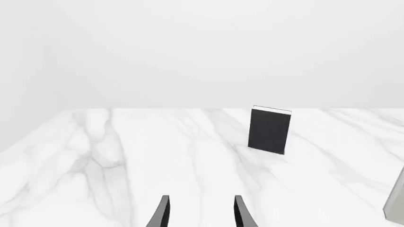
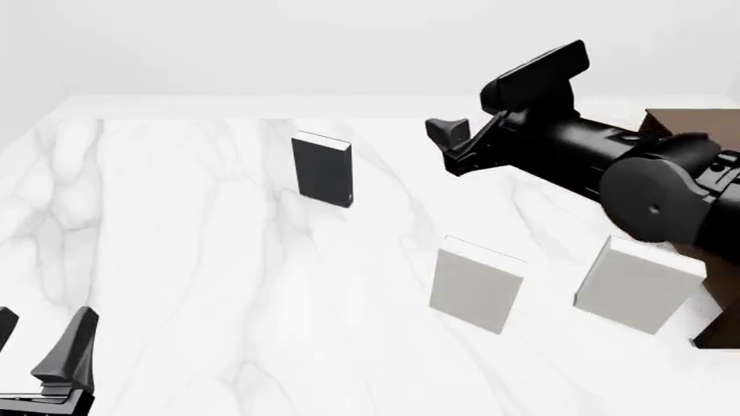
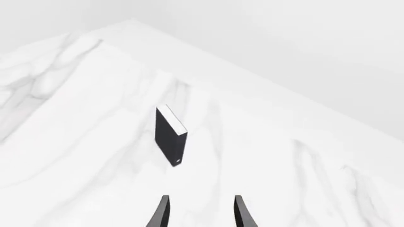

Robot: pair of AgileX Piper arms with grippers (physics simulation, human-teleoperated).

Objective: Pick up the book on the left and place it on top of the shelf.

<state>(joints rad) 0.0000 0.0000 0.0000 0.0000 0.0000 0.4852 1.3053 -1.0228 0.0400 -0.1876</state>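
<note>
The black book [image 2: 321, 169] stands upright on the white marble table, left of the other books, with its white page edge on top. It also shows in the left wrist view [image 1: 270, 130] and the right wrist view [image 3: 170, 137]. My right gripper [image 2: 446, 147] hovers open to the right of the book, clearly apart from it; its fingers [image 3: 162, 212] hold nothing. At the near left corner of the table, far from the book, my left gripper [image 2: 41, 342] is open and empty [image 1: 202, 215]. Only a dark brown corner of the shelf [image 2: 684, 122] peeks out behind the right arm.
Two light grey books stand upright at the near right, one [image 2: 477, 283] in the middle and one [image 2: 639, 284] further right. An edge of a grey book [image 1: 396, 201] shows in the left wrist view. The right arm [image 2: 601, 160] crosses above them.
</note>
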